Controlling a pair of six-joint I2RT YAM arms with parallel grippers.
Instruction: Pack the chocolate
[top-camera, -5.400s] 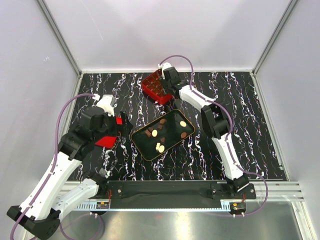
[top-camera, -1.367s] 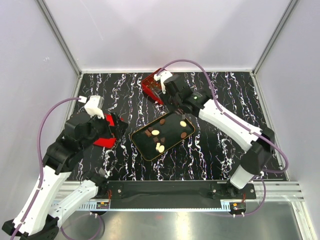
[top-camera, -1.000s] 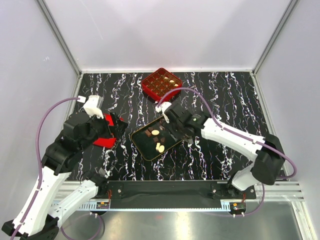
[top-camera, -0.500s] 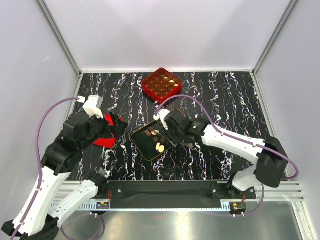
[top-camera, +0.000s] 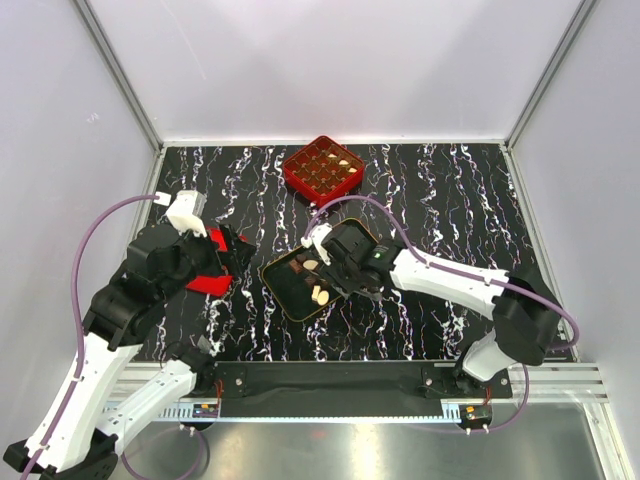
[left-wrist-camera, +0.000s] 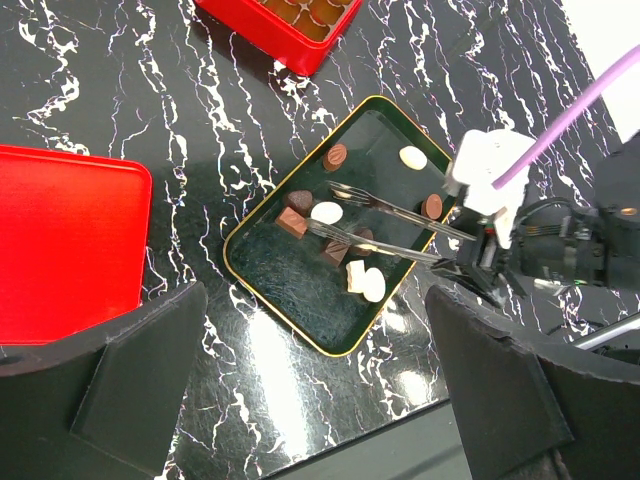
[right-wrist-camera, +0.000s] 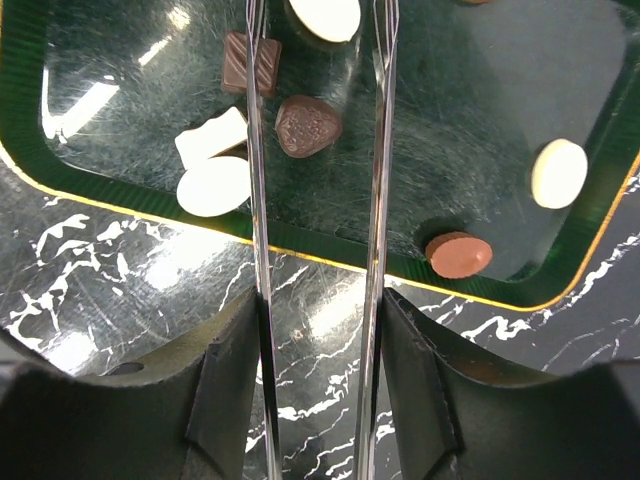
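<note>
The chocolate lies loose in the black gold-rimmed tray (top-camera: 285, 292): a brown moulded piece (right-wrist-camera: 307, 127), a brown ridged bar (right-wrist-camera: 250, 62), white pieces (right-wrist-camera: 212, 186), a white oval (right-wrist-camera: 559, 173) and a brown disc (right-wrist-camera: 459, 254). My right gripper (top-camera: 335, 262) is shut on thin metal tongs (right-wrist-camera: 378, 150). The tongs' two arms stand apart over the tray, either side of the brown moulded piece, and hold nothing. In the left wrist view the tongs (left-wrist-camera: 385, 205) reach toward a white oval (left-wrist-camera: 326, 212). My left gripper (top-camera: 225, 255) is open and empty, high above the table.
The red gridded box (top-camera: 322, 167) stands at the back, several cells filled. A flat red lid (left-wrist-camera: 70, 240) lies left of the tray (left-wrist-camera: 290, 285), under my left gripper. White walls close in the marbled black table (top-camera: 450, 200).
My right gripper has come from the red box over the tray toward the cluster of pieces. The left arm has not moved in the last second.
</note>
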